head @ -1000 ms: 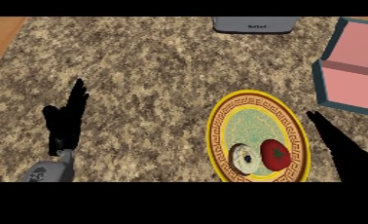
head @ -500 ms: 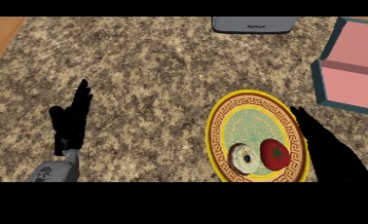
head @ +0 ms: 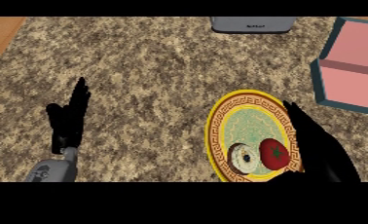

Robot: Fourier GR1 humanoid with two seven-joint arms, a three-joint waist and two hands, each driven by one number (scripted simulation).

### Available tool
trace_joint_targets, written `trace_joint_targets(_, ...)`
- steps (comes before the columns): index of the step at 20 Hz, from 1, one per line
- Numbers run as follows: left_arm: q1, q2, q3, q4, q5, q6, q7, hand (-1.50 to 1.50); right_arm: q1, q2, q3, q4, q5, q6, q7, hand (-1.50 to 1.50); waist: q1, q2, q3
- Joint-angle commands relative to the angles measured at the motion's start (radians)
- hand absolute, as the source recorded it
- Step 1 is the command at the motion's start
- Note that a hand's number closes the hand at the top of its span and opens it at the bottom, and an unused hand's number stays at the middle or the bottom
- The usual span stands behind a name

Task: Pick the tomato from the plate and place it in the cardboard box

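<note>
The right hand [head: 316,140] has crept in over the right rim of the plate [head: 219,135] during the last second; earlier it hung just off the plate's edge, and now its dark fingers [head: 296,116] lie along that rim, just beside the tomato [head: 274,153]. They look straight and apart from the fruit, not curled round anything. I read this as the reach closing: the grasp is not yet made, and the next move would be to bring fingers and thumb round the tomato.

The left hand [head: 69,118] rests open at the left, fingers up, and has barely shifted.

The tomato sits on the plate's lower right part, round, glossy red, with a small green star at its stem. Touching its left side lies a pale ring-shaped thing, perhaps a doughnut [head: 243,158]. The plate is yellow with a brown key-pattern band and a pale green centre. The tabletop [head: 158,72] is speckled stone. The box [head: 348,65], pink inside with teal walls, stands well apart at the upper right. A grey object [head: 253,24] sits at the top edge.
</note>
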Motion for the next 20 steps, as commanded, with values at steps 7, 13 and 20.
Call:
trace_joint_targets(7, 0.049, -0.035, -0.026, -0.045, -0.035, 0.030, 0.008, 0.00, -0.017, 0.053, -0.042, 0.108, 0.019, 0.097, 0.142, -1.50, 0.003, 0.000, 0.001)
trace_joint_targets(13, 0.027, -0.017, 0.010, -0.020, -0.021, 0.005, 0.005, 0.00, -0.035, 0.112, -0.047, 0.103, 0.045, 0.147, 0.167, -1.50, -0.002, -0.001, 0.000)
trace_joint_targets(20, -0.016, -0.015, 0.024, 0.004, -0.020, -0.020, 0.015, 0.00, 0.025, 0.149, -0.055, 0.262, 0.127, 0.100, -0.008, -1.50, -0.005, 0.001, 0.001)
